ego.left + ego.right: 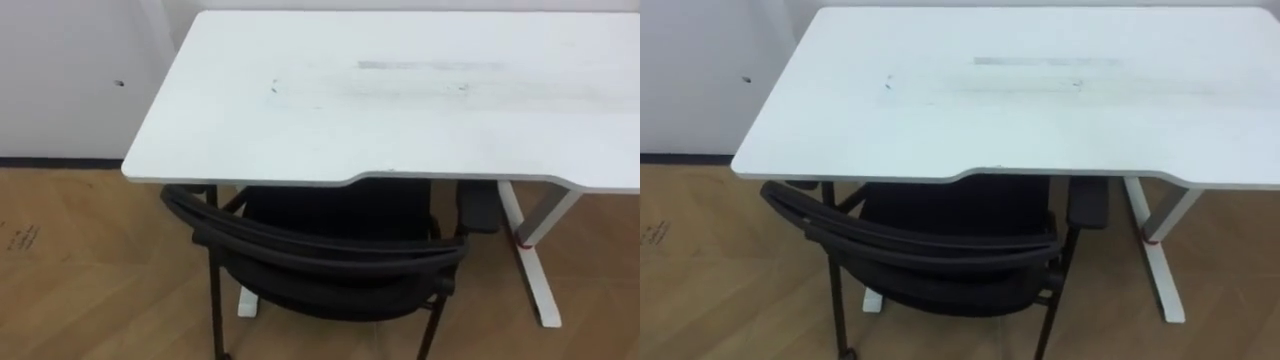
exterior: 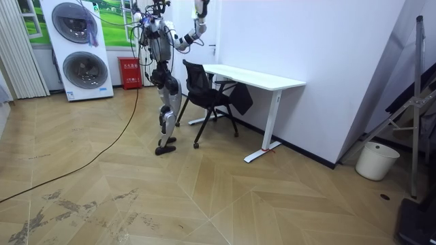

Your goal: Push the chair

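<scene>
The robot stands on the wood floor (image 2: pixel 204 197) just behind the chair (image 2: pixel 204 88), facing the desk (image 2: pixel 259 78). One arm is lifted, and its hand (image 2: pixel 199 7) is up high beside the wall. From its body I cannot tell whether this is the left or the right hand, but it is open. The hand holds nothing that I can see.

The chair is well below the hand and clear of it. Its seat is pushed in under the near edge of the desk, while its curved black back (image 1: pixel 310 250) stays out on the robot's side of that edge, a little to the left of the notch in the desk's rim. The chair stands upright on its legs.

The white desk top (image 1: pixel 400 90) lies beyond the chair, below and ahead of the hand. The chair's right armrest is at the desk's edge.

Behind the robot, well away from the hand, two washers (image 2: pixel 78 47) stand stacked with a red box (image 2: pixel 129 71) beside them. Far off past the desk sits a white bucket (image 2: pixel 376 160)
</scene>
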Tool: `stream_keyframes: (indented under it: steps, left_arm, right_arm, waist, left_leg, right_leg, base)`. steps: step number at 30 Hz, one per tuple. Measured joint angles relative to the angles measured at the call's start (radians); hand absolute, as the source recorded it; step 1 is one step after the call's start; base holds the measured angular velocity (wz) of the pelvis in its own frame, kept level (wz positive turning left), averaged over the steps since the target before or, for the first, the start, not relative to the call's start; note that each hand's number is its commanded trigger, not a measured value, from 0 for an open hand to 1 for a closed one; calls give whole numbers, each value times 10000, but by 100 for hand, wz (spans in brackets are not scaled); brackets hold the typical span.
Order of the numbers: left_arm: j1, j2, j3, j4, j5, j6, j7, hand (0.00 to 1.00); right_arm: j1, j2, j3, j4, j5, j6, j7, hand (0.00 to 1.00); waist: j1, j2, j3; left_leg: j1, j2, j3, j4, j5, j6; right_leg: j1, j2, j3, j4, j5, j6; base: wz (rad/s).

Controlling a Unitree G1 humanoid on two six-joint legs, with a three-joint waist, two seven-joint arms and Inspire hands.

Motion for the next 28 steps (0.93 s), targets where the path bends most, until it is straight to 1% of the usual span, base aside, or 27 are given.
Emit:
stream_keyframes:
  steps: [1,2,3,4,5,6,7,8,9,10,11,12,13,14,15,16,17,18,19,20,21,22,23,25,26,27,28]
  left_arm:
    - [60,-127,-139,200,-255,34,122,0]
    - [206,-414,-504,665,-788,128,279,0]
    - [404,-813,-1082,1192,-1533,214,345,0]
    - [474,-1039,-1428,1512,-1940,246,341,0]
    - [631,-1659,-2062,2041,-2743,361,192,0]
    - [686,-2282,-2642,2636,-3617,434,-35,0]
    - [909,-2895,-3173,3358,-4414,467,-405,0]
    - [1004,-3144,-3373,3820,-4670,491,-609,0]
    - [1066,-3630,-3611,4942,-4986,623,-1139,0]
    - [1069,-3834,-3728,5501,-5174,685,-1406,0]
    - [1209,-4192,-3922,6360,-5552,831,-1968,0]
    - [1394,-4461,-4086,7068,-5677,897,-2501,0]
    - [1598,-4618,-4190,7614,-5629,1024,-3016,0]
    - [1649,-4698,-4193,7788,-5615,1096,-3281,0]
    - [1779,-4817,-4198,7904,-5590,1150,-3780,0]
    - [1826,-4827,-4229,7964,-5552,1176,-4023,0]
    - [1832,-4808,-4353,8182,-5275,1216,-4497,0]
    - [1806,-4780,-4712,8369,-5009,1247,-4958,0]
    - [1809,-4780,-5129,8575,-4704,1257,-5451,0]
    - [1801,-4784,-5336,8641,-4541,1301,-5682,0]
    - [1682,-4776,-5867,8721,-4308,1494,-6089,0]
    - [1564,-4773,-6140,8781,-4183,1574,-6290,0]
    - [1325,-4769,-6654,8957,-3938,1707,-6703,0]
    - [783,-4788,-7405,9086,-3353,1943,-7390,0]
    - [667,-4787,-7542,9077,-3158,1972,-7551,0]
    - [431,-4778,-7810,9076,-2757,2014,-7812,0]
    - [237,-4758,-8099,9059,-2580,2056,-8050,0]
  right_arm:
    - [173,187,8,103,183,9,-170,0]
    - [660,727,145,242,440,142,-409,0]
    - [1206,1490,418,260,815,251,-548,0]
    - [1554,1913,603,311,1028,312,-549,0]
    - [2046,2786,1077,660,1525,444,-469,0]
    - [2554,3717,1635,1081,2215,674,-324,0]
    - [2812,4614,2261,1713,2848,878,-71,0]
    - [2845,4955,2527,2175,3143,902,88,0]
    - [2841,5514,2967,3300,3855,1049,525,0]
    - [2823,5713,3120,3915,4244,1096,762,0]
    - [2832,5949,3502,5234,4994,1249,1269,0]
    - [2793,6172,3759,6409,5481,1348,1799,0]
    - [2727,6276,4112,7527,5844,1450,2345,0]
    - [2665,6290,4259,8034,5944,1533,2663,0]
    - [2602,6321,4534,8834,6074,1685,3284,0]
    - [2584,6344,4659,9160,6083,1739,3600,0]
    - [2488,6350,4989,9756,6081,1751,4232,0]
    - [2397,6334,5353,10247,6050,1755,4863,0]
    - [2329,6327,5714,10577,6039,1810,5513,0]
    - [2222,6329,5948,10716,6036,1885,5861,0]
    - [1920,6326,6518,10896,5995,2127,6516,0]
    - [1829,6326,6783,10896,5942,2214,6810,0]
    - [1662,6314,7262,10906,5647,2317,7386,0]
    - [1229,6301,7928,11023,5075,2426,8338,0]
    - [1107,6301,8090,11061,4878,2458,8538,0]
    - [793,6304,8337,11164,4477,2555,8915,0]
    - [556,6314,8593,11200,4264,2630,9303,0]
  waist:
    - [14,-5,-6]
    - [56,-35,1]
    - [70,-50,5]
    - [68,-46,5]
    - [129,-44,-5]
    - [262,-71,-12]
    - [341,-67,-23]
    - [356,-56,-29]
    - [436,-59,-22]
    - [498,-48,-19]
    - [523,-23,-27]
    - [517,-9,-30]
    - [516,-49,-28]
    - [501,-32,-25]
    - [465,-69,-55]
    - [373,-81,-61]
    - [264,-88,-56]
    - [274,-66,-36]
    - [296,32,26]
    - [305,9,15]
    - [267,-56,36]
    - [277,-64,41]
    - [288,-80,50]
    - [291,-123,45]
    - [297,-140,43]
    - [293,-182,75]
    - [287,-236,108]
  left_leg:
    - [12,-2,0,-5,5,6]
    - [-10,-9,-2,6,7,10]
    - [-84,-43,-52,6,28,39]
    - [-126,-55,-61,5,44,53]
    - [-263,-63,-61,31,61,55]
    - [-311,-73,-58,27,72,37]
    - [-311,-76,-57,5,81,23]
    - [-306,-77,-55,5,82,21]
    - [-258,-86,-49,-15,81,20]
    - [-228,-89,-46,-28,79,20]
    - [-133,-112,-48,-82,77,17]
    - [-23,-147,-49,-176,94,-10]
    - [11,-236,-78,-224,125,-56]
    - [12,-248,-109,-210,153,-96]
    - [16,-227,-45,-189,205,-174]
    - [7,-164,95,-141,202,-187]
    - [-72,152,835,100,64,-240]
    - [-155,522,1503,512,-238,-442]
    - [-131,557,1496,599,-443,-476]
    - [-87,523,1441,570,-460,-455]
    - [-73,483,1386,510,-455,-450]
    - [-74,458,1365,452,-424,-422]
    - [-50,419,1366,341,-360,-391]
    - [-3,334,1338,152,-251,-231]
    - [11,322,1339,96,-219,-212]
    - [40,307,1358,2,-166,-168]
    - [88,282,1368,-90,-144,-166]
  right_leg:
    - [-30,2,111,73,-19,23]
    - [-44,30,294,29,-18,22]
    - [-99,41,314,3,-10,14]
    - [-131,41,326,-12,-3,4]
    - [-225,42,306,-38,4,-7]
    - [-213,44,326,-209,15,-26]
    - [-151,57,382,-420,52,-84]
    - [-110,69,459,-521,69,-112]
    - [4,61,630,-664,101,-163]
    - [60,59,702,-719,110,-174]
    - [208,43,782,-901,129,-209]
    - [327,15,815,-1060,108,-245]
    - [337,-72,797,-1094,-36,-442]
    - [338,-95,739,-1091,-50,-447]
    - [334,-131,637,-1108,-100,-477]
    - [335,-161,522,-1135,-137,-540]
    - [336,-221,256,-1161,-151,-557]
    - [386,-200,211,-1137,-186,-544]
    - [521,-161,224,-1111,-244,-488]
    - [554,-150,243,-1095,-253,-472]
    - [563,-150,305,-1128,-234,-430]
    - [561,-149,331,-1180,-199,-393]
    - [556,-154,397,-1234,-134,-330]
    - [562,-174,424,-1294,-111,-315]
    - [564,-179,427,-1341,-93,-318]
    - [562,-176,425,-1392,-72,-326]
    - [566,-159,410,-1403,-72,-327]
  base:
    - [-8]
    - [-8]
    - [-5]
    - [-4]
    - [-8]
    - [-20]
    - [-24]
    - [-34]
    - [-30]
    - [-33]
    - [-23]
    - [-20]
    - [-10]
    - [0]
    - [14]
    - [30]
    - [30]
    - [25]
    - [3]
    - [0]
    - [-4]
    - [0]
    - [0]
    - [5]
    - [0]
    - [-3]
    - [-4]
